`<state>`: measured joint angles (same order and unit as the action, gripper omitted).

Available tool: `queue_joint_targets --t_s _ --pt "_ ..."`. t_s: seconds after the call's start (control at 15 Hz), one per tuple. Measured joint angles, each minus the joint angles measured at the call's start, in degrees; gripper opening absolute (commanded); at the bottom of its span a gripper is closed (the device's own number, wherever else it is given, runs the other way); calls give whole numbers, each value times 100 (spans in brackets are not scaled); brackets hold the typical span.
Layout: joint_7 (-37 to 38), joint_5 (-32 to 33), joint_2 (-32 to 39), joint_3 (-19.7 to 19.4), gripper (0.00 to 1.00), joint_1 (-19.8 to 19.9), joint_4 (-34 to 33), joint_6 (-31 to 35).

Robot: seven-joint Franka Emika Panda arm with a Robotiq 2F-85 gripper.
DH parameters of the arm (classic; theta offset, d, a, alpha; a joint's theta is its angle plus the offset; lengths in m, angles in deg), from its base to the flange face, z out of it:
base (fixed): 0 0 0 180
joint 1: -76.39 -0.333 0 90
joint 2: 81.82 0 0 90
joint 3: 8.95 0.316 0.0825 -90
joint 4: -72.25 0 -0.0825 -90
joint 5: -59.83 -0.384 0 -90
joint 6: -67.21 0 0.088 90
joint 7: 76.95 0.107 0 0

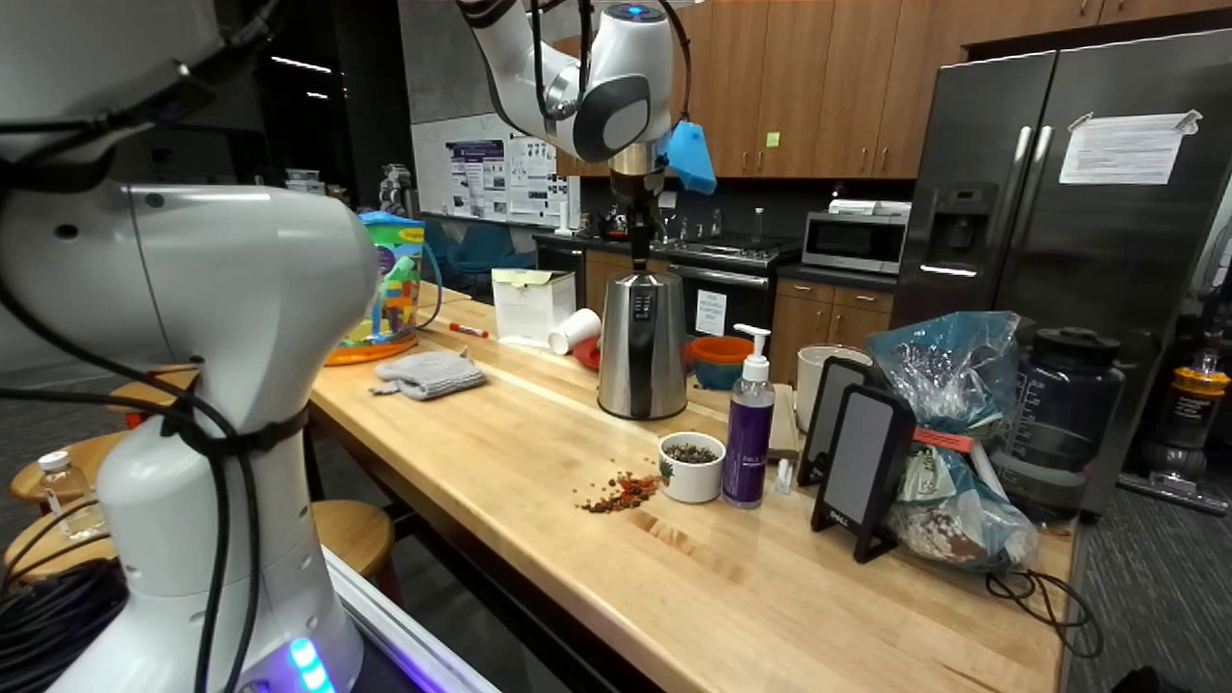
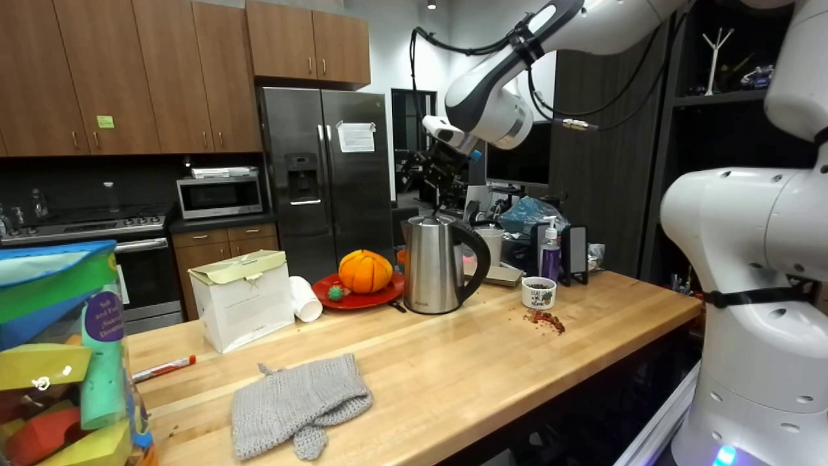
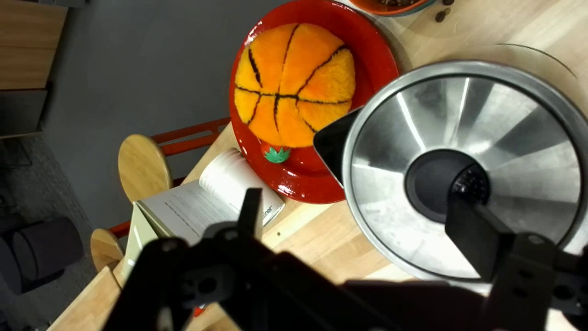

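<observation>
Shiny steel makes up the tall kettle (image 2: 432,268), which stands upright on the wooden bench (image 2: 414,375), well back from the edge nearest the robot (image 2: 731,362). Right over its round lid (image 3: 519,128) hangs the end effector (image 3: 353,197), with its two fingers (image 3: 250,207) spread wide apart. One points at the black middle (image 3: 425,184) of the lid, while the other is out past the rim (image 3: 347,184) (from where I stand, I can't tell if a tip touches the metal). It's tight on the kitchen side: the red plate (image 3: 317,186) sits close to the kettle and looks to come right up to the bench's edge, with a soft orange ball (image 3: 294,87) on it. A white cup (image 2: 305,299) lies on its side between the plate and a white box (image 2: 246,307). There's more room the other way. A long stretch of bench runs from the kettle to a gray knit cloth (image 2: 291,408). Toward the speakers (image 1: 871,462), a little pot (image 1: 691,476) stands just beside the purple bottle (image 1: 748,438), and red bits (image 1: 626,491) lie spread near the pot.
</observation>
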<state>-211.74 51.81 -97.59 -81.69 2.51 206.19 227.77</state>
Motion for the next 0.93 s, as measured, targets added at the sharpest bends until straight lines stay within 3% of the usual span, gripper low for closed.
queue_joint_targets --t_s 0.93 --pt "0 -15 -1 -77 100 -31 -20 -34"
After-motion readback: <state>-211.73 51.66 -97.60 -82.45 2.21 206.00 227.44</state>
